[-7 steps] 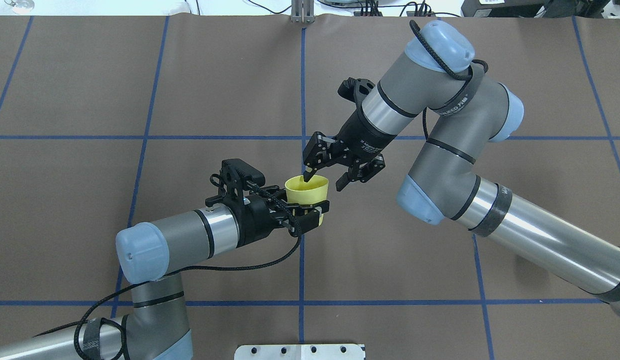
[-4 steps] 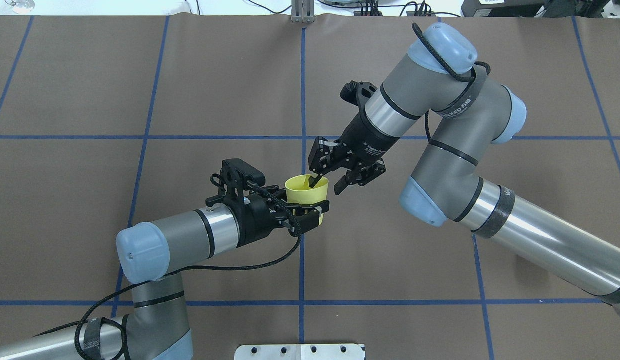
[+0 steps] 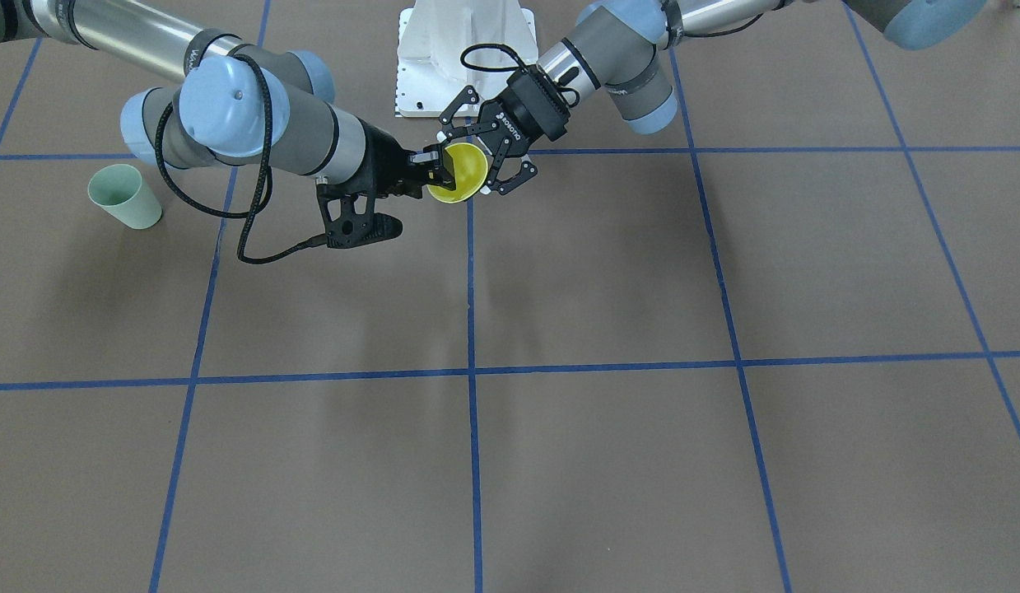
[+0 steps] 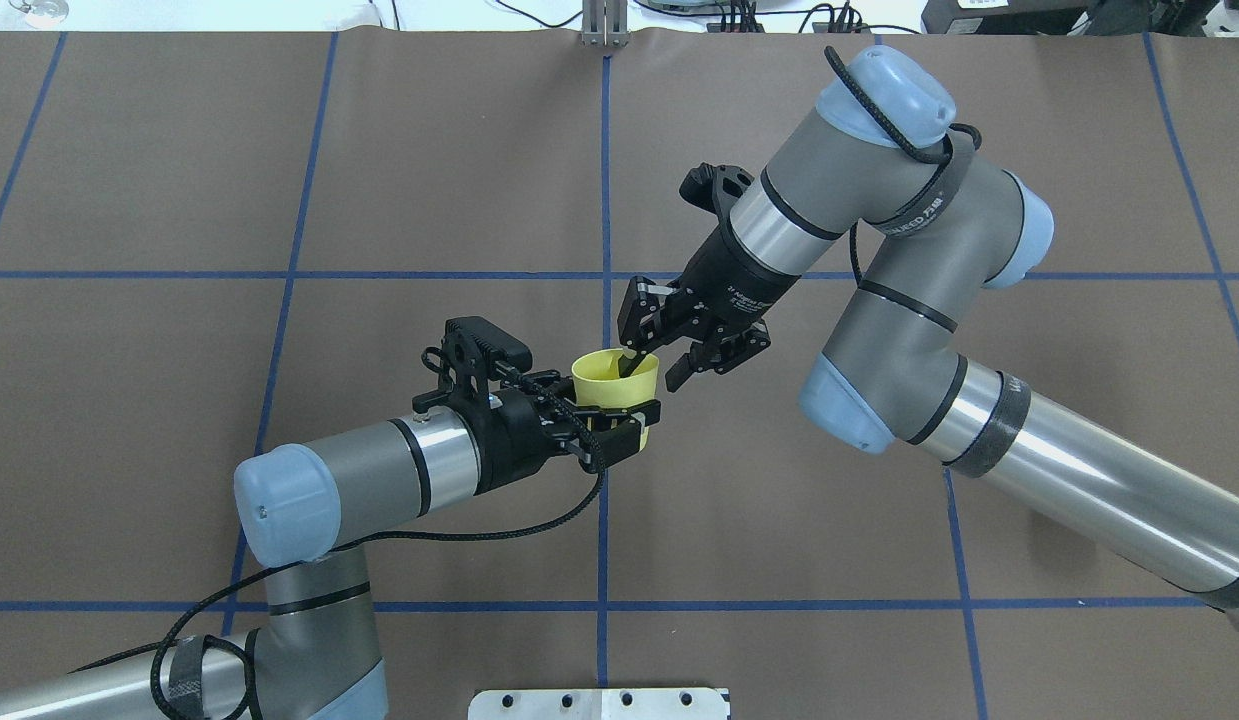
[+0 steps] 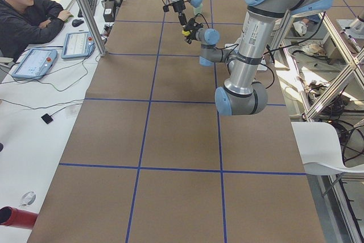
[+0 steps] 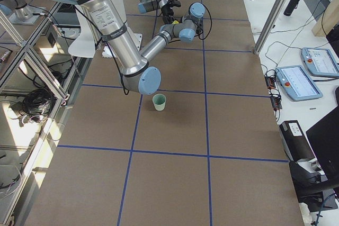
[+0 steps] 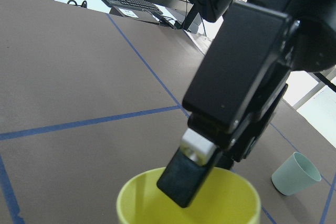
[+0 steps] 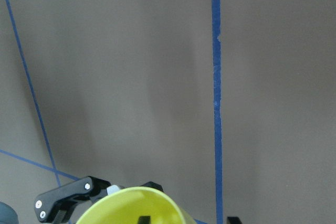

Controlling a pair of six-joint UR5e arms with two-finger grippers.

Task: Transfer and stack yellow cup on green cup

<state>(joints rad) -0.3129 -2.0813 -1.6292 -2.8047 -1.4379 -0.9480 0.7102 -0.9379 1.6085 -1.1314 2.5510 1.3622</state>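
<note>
Overhead exterior: left tool (image 4: pixel 634 426) grips yellow cup (image 4: pixel 607 388); right tool (image 4: pixel 652 373) spread astride rim, its lettering (image 4: pixel 745 296) too blurred.

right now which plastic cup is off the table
The bright yellow plastic cup, gripped in the air by the left tool; the pale green plastic cup stands alone on the table.

A robotics lab: blue-taped grid table (image 5: pixel 170 135), aluminium framing (image 5: pixel 86 9), teach pendants (image 5: pixel 34 64), a person (image 5: pixel 25 18) at a desk (image 5: pixel 23 118).
</note>
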